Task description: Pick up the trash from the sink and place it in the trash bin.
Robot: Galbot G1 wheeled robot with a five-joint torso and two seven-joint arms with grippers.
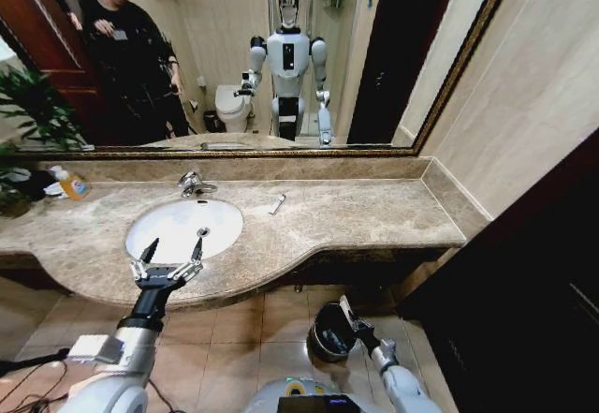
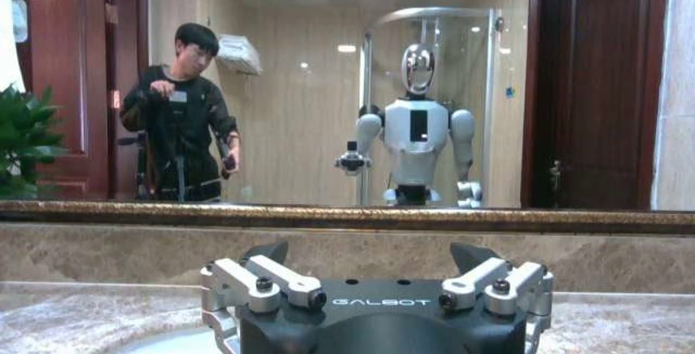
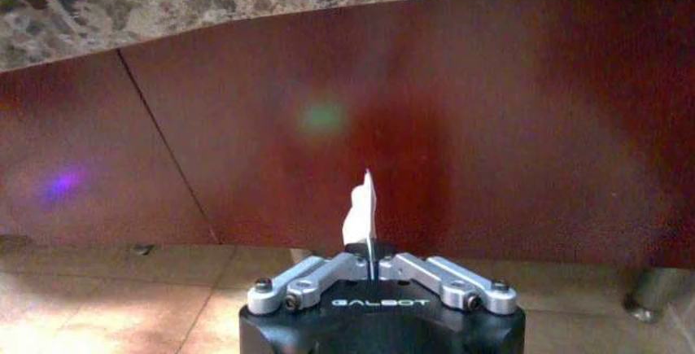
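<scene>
Left gripper (image 1: 176, 244) gapes wide, empty, lower left over the sink (image 1: 150, 221); right gripper (image 3: 367, 250) pinches a white packet (image 3: 360, 211) over the trash bin (image 1: 329, 331).

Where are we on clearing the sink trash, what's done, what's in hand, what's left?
Done: the sink basin looks bare of litter. In hand: the right hand is shut on a white packet, held low over the trash bin but not yet released. The left hand hovers open at the sink's front rim. Left: dropping that packet, and a thin white stick lying on the counter beside the basin.
</scene>
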